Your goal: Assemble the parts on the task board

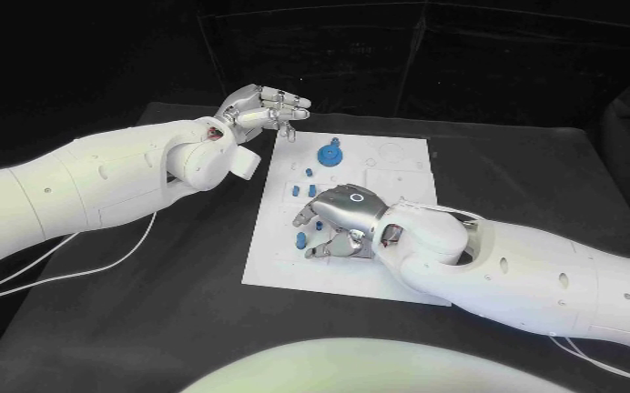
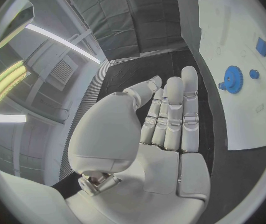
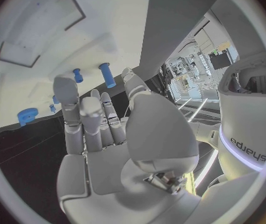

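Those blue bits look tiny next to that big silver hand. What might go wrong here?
The right hand hovers well above the task board, open, over small blue pegs; its fingers might knock one away on the way down. It also hides nearby pieces from the head camera. The blue gear by the left hand seems safer.

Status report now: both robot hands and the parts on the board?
Left robot hand open, off the task board. Right robot hand open above small blue parts. Blue gear untouched. Nothing blocking.

— What sort of place is this?
— A robotics lab: a black table [image 1: 525, 166] draped in dark cloth, black curtains [image 1: 394, 29] behind the hands, strip lights [image 2: 58, 37] overhead, and shelves of equipment [image 3: 192, 69] beyond the right hand.
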Tool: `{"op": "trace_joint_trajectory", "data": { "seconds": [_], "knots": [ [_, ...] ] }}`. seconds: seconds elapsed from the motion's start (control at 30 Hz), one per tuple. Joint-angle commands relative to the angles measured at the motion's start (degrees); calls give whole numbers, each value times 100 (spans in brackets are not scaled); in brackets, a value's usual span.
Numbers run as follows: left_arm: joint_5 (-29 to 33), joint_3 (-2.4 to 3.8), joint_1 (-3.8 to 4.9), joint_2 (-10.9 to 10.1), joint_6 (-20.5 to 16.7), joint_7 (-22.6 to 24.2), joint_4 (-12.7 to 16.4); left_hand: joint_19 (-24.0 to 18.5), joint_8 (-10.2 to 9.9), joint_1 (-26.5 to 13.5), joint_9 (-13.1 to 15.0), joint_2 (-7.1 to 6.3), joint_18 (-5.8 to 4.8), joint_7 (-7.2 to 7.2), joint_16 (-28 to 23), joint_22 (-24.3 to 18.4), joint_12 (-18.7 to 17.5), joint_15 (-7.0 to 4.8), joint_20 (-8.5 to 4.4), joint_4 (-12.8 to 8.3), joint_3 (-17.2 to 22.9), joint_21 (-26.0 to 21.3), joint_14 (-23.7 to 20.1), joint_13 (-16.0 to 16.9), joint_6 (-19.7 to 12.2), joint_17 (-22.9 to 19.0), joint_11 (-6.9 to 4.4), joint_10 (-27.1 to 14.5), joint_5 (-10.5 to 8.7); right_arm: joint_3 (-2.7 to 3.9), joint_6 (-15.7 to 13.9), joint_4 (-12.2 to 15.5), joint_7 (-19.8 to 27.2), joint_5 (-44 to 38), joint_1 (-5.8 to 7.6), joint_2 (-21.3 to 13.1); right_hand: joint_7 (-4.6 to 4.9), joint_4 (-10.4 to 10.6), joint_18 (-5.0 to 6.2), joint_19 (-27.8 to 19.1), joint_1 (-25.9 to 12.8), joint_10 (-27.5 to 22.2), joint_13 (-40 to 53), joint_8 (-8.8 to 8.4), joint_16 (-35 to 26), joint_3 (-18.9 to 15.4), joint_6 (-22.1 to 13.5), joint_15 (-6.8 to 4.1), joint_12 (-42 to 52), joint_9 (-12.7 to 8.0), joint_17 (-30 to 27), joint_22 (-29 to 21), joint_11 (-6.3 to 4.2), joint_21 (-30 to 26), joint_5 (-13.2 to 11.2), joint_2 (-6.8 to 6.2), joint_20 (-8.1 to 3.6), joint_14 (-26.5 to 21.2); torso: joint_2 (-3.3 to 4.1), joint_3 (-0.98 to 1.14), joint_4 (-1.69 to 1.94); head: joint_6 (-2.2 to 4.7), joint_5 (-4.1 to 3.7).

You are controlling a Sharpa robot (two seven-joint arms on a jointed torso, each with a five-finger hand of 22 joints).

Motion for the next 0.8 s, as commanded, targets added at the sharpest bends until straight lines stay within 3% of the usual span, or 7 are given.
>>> {"op": "trace_joint_trajectory", "data": {
  "seconds": [0.03,0.13,0.23,0.4,0.5,0.67,0.8],
  "knots": [
    [19,3,9,-5,74,9,-6,-45,19,-40,-8,30,82,5,-23,-6,10,5,2,1,-36,-26,-32,-5,-42,-6,1,-50,30,7,-721,145,217,398,13,-224,-8,60,28,54,95,7,7,-6,-3,-136,-6,-41,108,-1,-10,19,-17,-8,49,34,-15,11,-26,-8,-21,30,-49],
    [19,2,9,-8,76,9,-7,-45,19,-40,-8,30,82,5,-23,-6,10,5,2,1,-36,-26,-32,-5,-42,-6,1,-50,30,20,-915,322,254,791,28,-570,-11,109,23,90,181,169,22,21,-13,-232,115,-54,292,12,-35,45,-33,6,108,113,-22,23,-43,-12,-40,55,-96],
    [19,2,8,-13,76,4,-4,-45,19,-40,-8,30,82,5,-23,-6,10,5,2,1,-36,-26,-32,-5,-42,-6,1,-50,30,50,-977,550,165,1498,85,-1066,-15,129,-43,257,262,755,107,161,153,-213,460,-94,651,64,194,455,-84,275,241,291,-39,97,-63,-7,-72,85,-177],
    [19,0,7,-36,74,2,13,-45,19,-40,-8,30,82,5,-23,-6,10,5,2,1,-36,-26,-32,-5,-42,-6,1,-50,30,72,-622,873,-386,2413,142,-1842,-255,295,-219,653,57,2246,622,291,854,-345,694,-328,1586,86,1183,1612,-403,1038,245,322,-243,327,-107,-13,-125,104,-337],
    [19,-1,6,-57,68,1,26,-45,19,-40,-8,30,82,5,-23,-6,10,5,2,1,-36,-26,-32,-5,-42,-6,1,-50,30,73,-459,1004,-734,2674,151,-2186,-411,439,-259,735,-114,2396,1401,472,1041,-558,769,-428,2342,123,1399,1894,-519,1252,377,279,-409,347,-122,-19,-162,120,-405],
    [20,-3,6,-88,61,2,45,-45,19,-40,-8,30,82,5,-23,-6,10,5,2,1,-36,-26,-32,-5,-42,-6,1,-50,30,72,-318,1159,-1290,2704,154,-2597,-458,793,-312,728,-361,2429,4213,895,1304,-1044,747,-510,4656,262,1764,2119,-568,1416,547,375,-407,348,-145,-17,-242,114,-481],
    [20,-4,5,-97,62,0,52,-45,19,-40,-8,30,82,5,-23,-6,10,5,2,1,-36,-26,-32,-5,-42,-6,1,-50,30,69,-207,1207,-1633,2519,153,-2708,-448,941,-295,716,-447,2365,4529,1045,1328,-1193,713,-482,4854,333,1797,2135,-574,1429,545,436,-430,345,-156,-11,-281,121,-496]
  ]
}}
